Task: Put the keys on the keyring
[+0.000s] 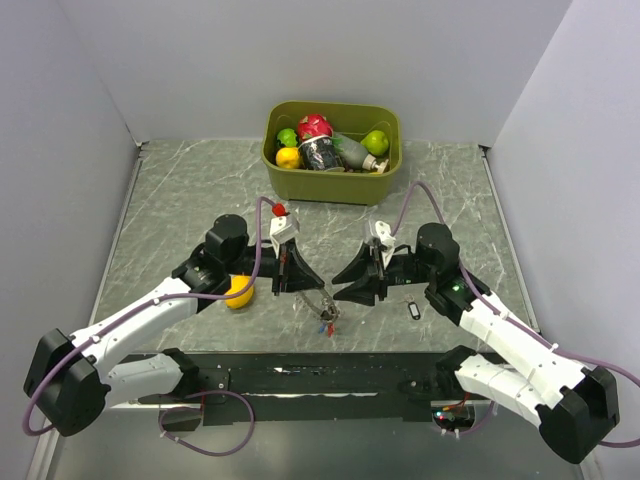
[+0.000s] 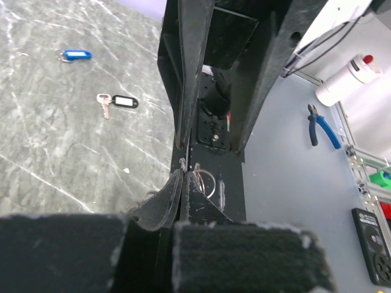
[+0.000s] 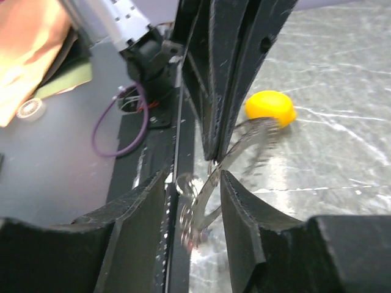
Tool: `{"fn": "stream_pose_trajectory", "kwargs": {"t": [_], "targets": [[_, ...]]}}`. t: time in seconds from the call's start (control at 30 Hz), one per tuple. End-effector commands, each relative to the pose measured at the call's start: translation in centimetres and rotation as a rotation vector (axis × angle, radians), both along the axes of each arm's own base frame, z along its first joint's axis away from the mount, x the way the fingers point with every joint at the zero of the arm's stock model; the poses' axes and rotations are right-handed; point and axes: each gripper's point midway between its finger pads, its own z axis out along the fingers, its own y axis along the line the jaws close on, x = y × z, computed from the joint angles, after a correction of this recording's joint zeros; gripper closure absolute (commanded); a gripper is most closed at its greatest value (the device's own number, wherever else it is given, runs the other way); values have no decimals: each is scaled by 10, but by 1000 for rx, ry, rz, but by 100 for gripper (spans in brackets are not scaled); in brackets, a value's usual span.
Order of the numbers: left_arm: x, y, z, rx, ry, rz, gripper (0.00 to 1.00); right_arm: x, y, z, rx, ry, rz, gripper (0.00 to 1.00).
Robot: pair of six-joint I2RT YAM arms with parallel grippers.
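my left gripper (image 2: 183, 178) pinched shut on keyring (image 1: 321, 302), just right of lemon (image 1: 238, 292) | my right gripper (image 3: 195, 178) parted around ring, grip unclear | black key (image 1: 412, 310) farther right of lemon | I judge: steady ring, fetch key without tugging

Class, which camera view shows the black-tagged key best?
The left wrist view: the black-tagged key lies unobstructed there, with its tag and metal blade distinct. The top external view shows that key only as a tiny dark tag. The right wrist view does not show it.
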Motion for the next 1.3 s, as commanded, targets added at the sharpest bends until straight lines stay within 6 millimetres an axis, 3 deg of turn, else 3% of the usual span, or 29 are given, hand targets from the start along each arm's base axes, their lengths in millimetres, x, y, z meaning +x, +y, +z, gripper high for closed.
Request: {"fn": "stream_pose_trajectory", "kwargs": {"t": [0.0, 0.37, 0.53, 0.63, 0.67, 0.73, 0.87, 0.97, 1.0, 1.1, 1.17, 1.27], "targets": [[-10, -4, 40, -75, -117, -62, 99, -8, 0, 19, 31, -49, 66, 54], [-10, -10, 44, -70, -122, -61, 99, 7, 4, 10, 7, -6, 10, 57], [-11, -12, 44, -71, -117, -67, 99, 10, 6, 16, 20, 16, -9, 62], [-11, -14, 43, -69, -117, -69, 99, 11, 7, 16, 23, 34, -12, 76], [-11, -15, 42, -66, -115, -67, 99, 13, 8, 15, 18, 44, -15, 88], [-10, -16, 45, -67, -113, -69, 99, 14, 8, 15, 11, 57, -19, 98], [-6, -18, 44, -66, -111, -44, 98, 19, 9, 12, 0, 82, -47, 100], [6, -16, 50, -66, -95, 49, 75, 20, 5, 15, 26, 61, -92, 100], [9, -13, 52, -64, -88, 79, 61, 20, 4, 16, 35, 56, -103, 100], [14, -1, 64, -116, -83, 149, 35, 18, -1, 24, 75, 30, -138, 100], [14, 11, 80, -179, -88, 154, 31, 18, -5, 29, 101, 11, -178, 100], [15, 23, 86, -222, -85, 157, 29, 18, -12, 41, 176, -31, -229, 100]]}}
